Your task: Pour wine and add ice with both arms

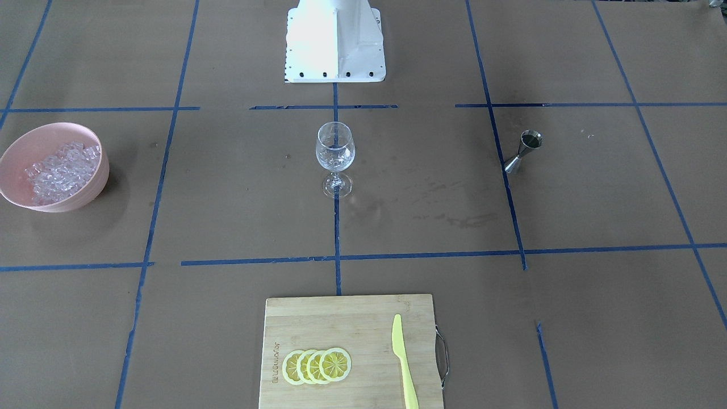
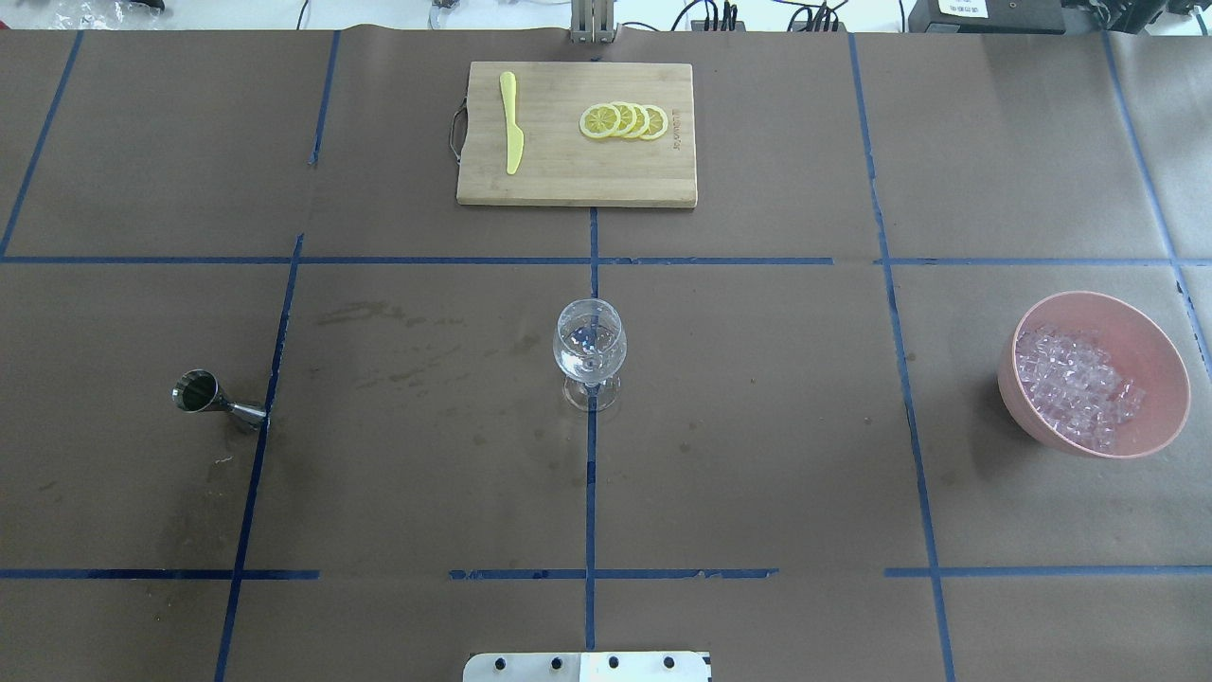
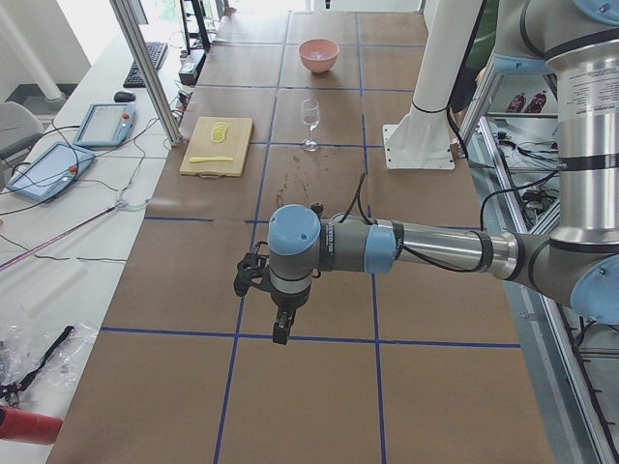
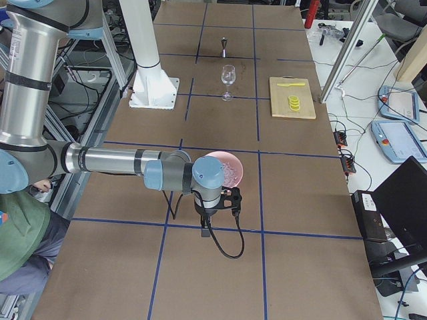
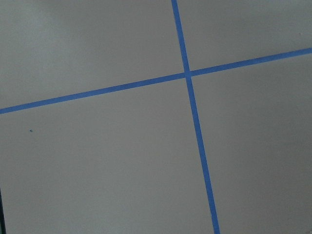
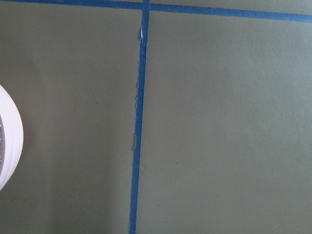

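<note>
Finds the ice [image 2: 1075, 384] heaped in a pink bowl [image 2: 1098, 296] close to the right edge of the tabletop [image 2: 757, 426], well apart from the wine glass [image 2: 589, 346] standing upright at the middle. Leaves broad bare paper between glass and bowl, and as much again between glass and the steel jigger [image 2: 213, 398] toward the left edge. Sets the cutting board [image 2: 568, 180] against the far edge at its middle, with a yellow knife [image 2: 511, 123] and lemon slices [image 2: 625, 121] on top; loses the board's outer end past the frame in the front-facing view. Shows only a strip of the white base [image 2: 587, 666] at the near edge. Places the left pincer [image 3: 280, 329] pointing down over bare paper by the left end, and the right pincer [image 4: 205, 230] likewise by the right end, near the bowl, with the right arm [image 4: 113, 160] covering part of the bowl's rim in that side view. Cannot tell from these side views whether either pincer is wide or narrow. Gets only blue tape lines [image 5: 190, 122] on brown paper from the wrist views, plus a pale curved sliver [image 6: 7, 141] cut off at the frame's side, too washed out to name.
</note>
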`<state>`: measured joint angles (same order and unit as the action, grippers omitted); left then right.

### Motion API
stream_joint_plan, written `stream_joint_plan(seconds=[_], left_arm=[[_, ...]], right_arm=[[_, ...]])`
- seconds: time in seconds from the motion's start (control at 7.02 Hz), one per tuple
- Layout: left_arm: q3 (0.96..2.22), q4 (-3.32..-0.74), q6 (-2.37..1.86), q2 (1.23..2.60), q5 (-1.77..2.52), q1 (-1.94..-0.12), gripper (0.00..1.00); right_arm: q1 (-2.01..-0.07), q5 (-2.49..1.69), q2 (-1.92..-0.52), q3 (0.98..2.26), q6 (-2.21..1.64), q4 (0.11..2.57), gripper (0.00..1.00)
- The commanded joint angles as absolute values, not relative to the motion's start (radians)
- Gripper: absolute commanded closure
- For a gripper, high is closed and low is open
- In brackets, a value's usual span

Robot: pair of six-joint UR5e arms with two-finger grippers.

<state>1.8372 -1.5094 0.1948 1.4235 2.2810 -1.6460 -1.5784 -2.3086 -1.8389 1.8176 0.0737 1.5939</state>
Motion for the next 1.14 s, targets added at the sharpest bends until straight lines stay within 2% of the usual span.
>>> stream_joint_plan(seconds=[0.0,0.71,1.0], left_arm=[[1.842,-1.514,0.199,1.427,2.280,-1.646,0.00],[1.784,-1.705,0.201,1.424,2.278,-1.641,0.00],[1.772,-1.854,0.195,1.428,2.287,-1.640,0.00]], right_arm=[[-1.595,-2.307,-1.839,1.819,0.072,1.589,0.00],[-1.592,-2.326,-1.829,1.833,0.058,1.586,0.00],[-1.592,-2.325,-1.802,1.851,0.057,1.483,0.00]])
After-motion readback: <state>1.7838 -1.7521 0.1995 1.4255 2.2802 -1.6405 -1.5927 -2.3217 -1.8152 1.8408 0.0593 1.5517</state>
